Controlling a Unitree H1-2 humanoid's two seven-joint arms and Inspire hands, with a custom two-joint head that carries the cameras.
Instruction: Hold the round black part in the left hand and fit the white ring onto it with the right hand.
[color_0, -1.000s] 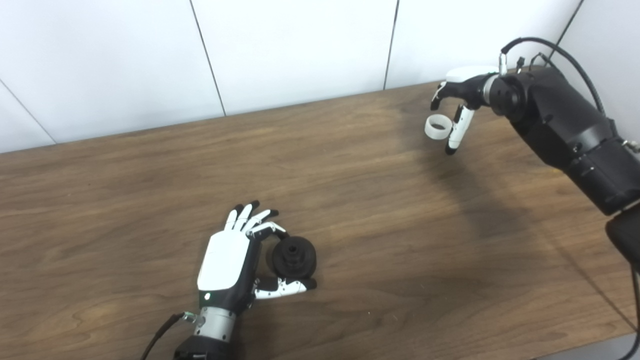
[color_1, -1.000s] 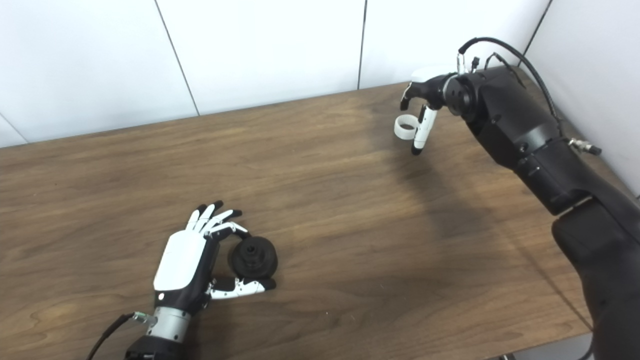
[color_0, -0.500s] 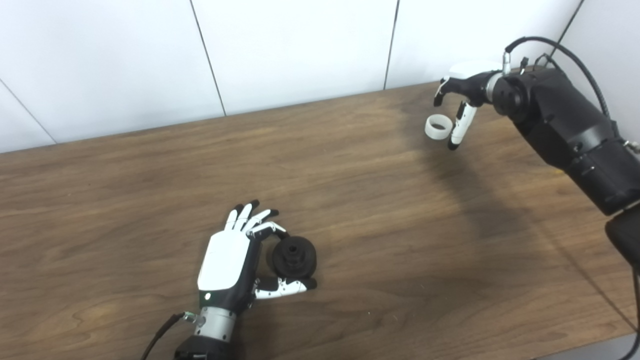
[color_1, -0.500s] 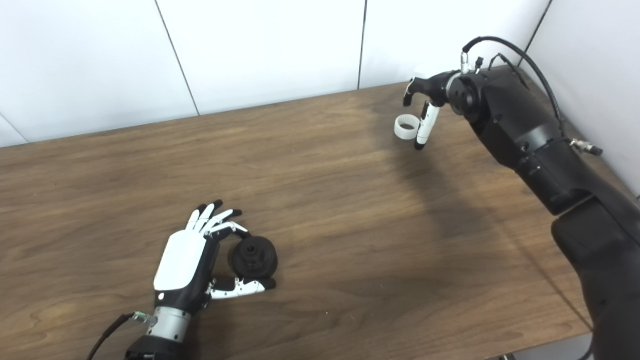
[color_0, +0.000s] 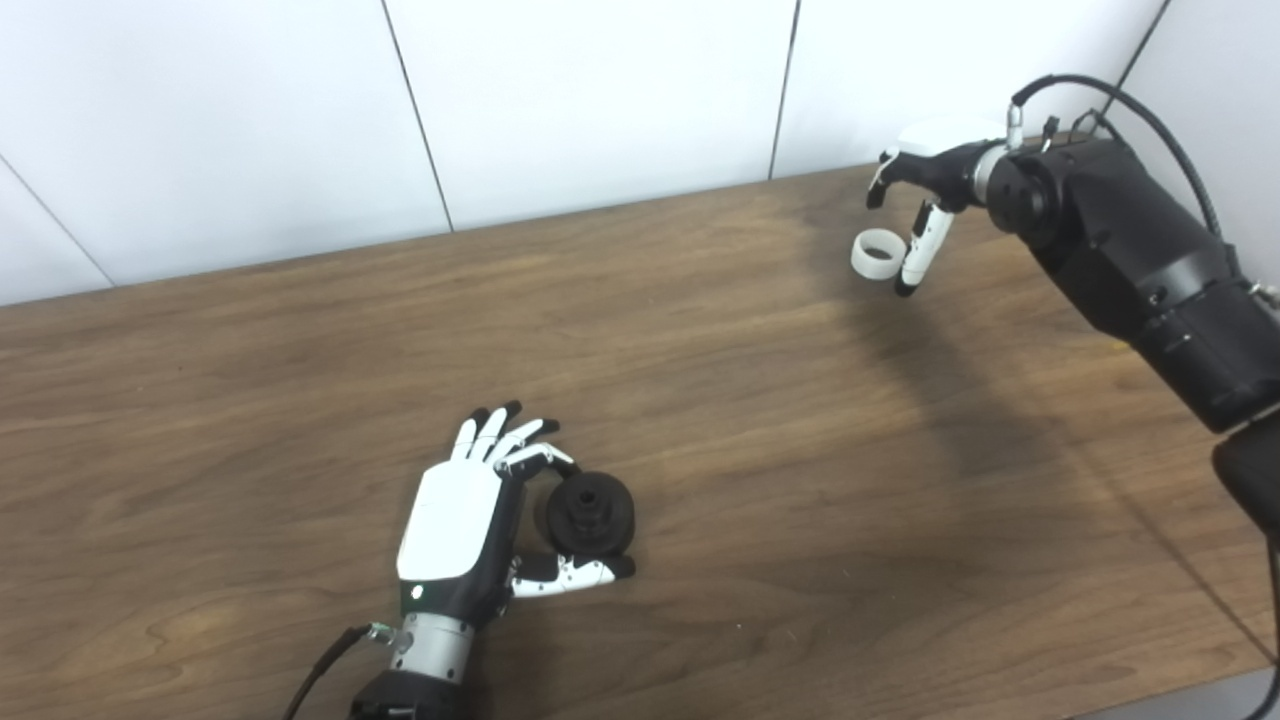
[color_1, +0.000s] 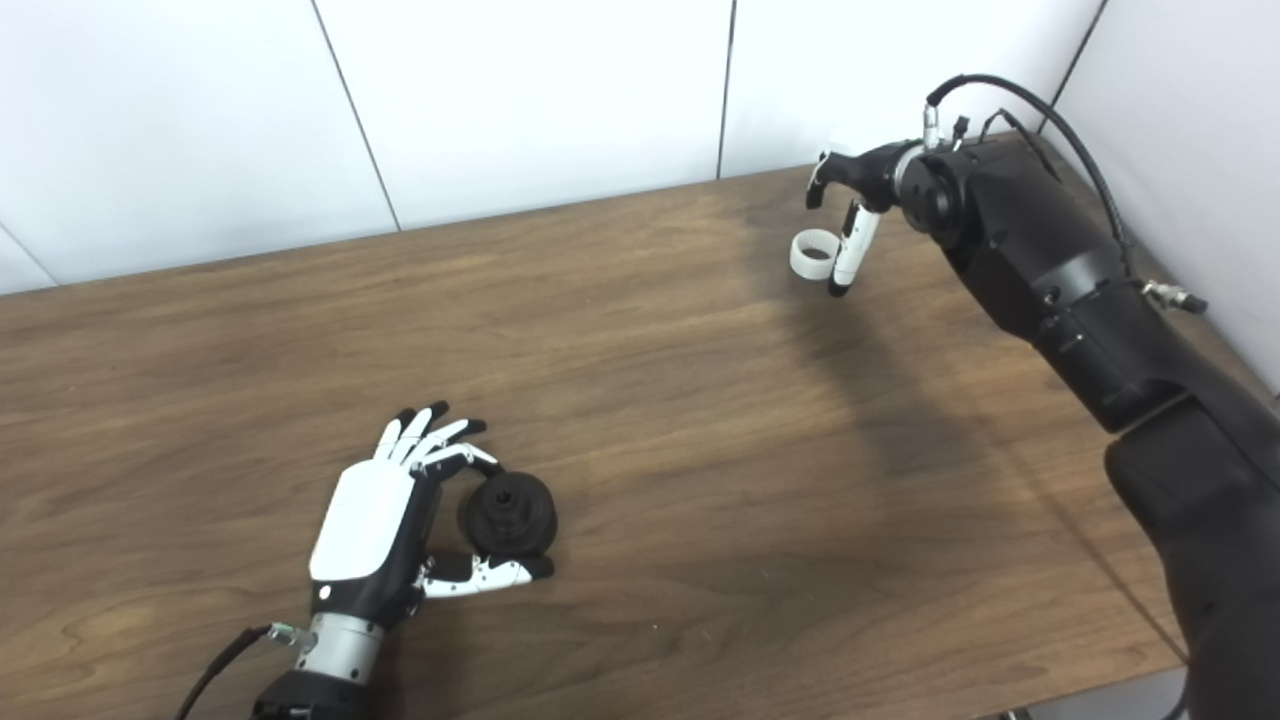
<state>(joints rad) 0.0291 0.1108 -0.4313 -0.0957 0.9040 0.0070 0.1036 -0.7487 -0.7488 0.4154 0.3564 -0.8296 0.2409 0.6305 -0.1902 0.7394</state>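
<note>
The round black part (color_0: 590, 514) rests on the wooden table near the front, left of centre. My left hand (color_0: 458, 535) lies beside it, one bent finger against its far left side and the thumb (color_0: 570, 573) along its near side; the other fingers point straight away. The white ring (color_0: 878, 254) lies flat at the far right of the table. Above it hovers my right hand (color_0: 915, 200), fingers spread and hanging down. One white finger (color_1: 846, 258) hangs just right of the ring. Nothing is in that hand.
The brown wooden table (color_0: 700, 400) ends at white wall panels behind and on the right. Its front right edge (color_0: 1170, 690) shows at the bottom. A black cable (color_0: 1100, 90) loops over my right forearm (color_0: 1130, 250).
My right hand has drawn slightly back and up beside the ring, which has stayed put. The left hand and the black part have not moved.
</note>
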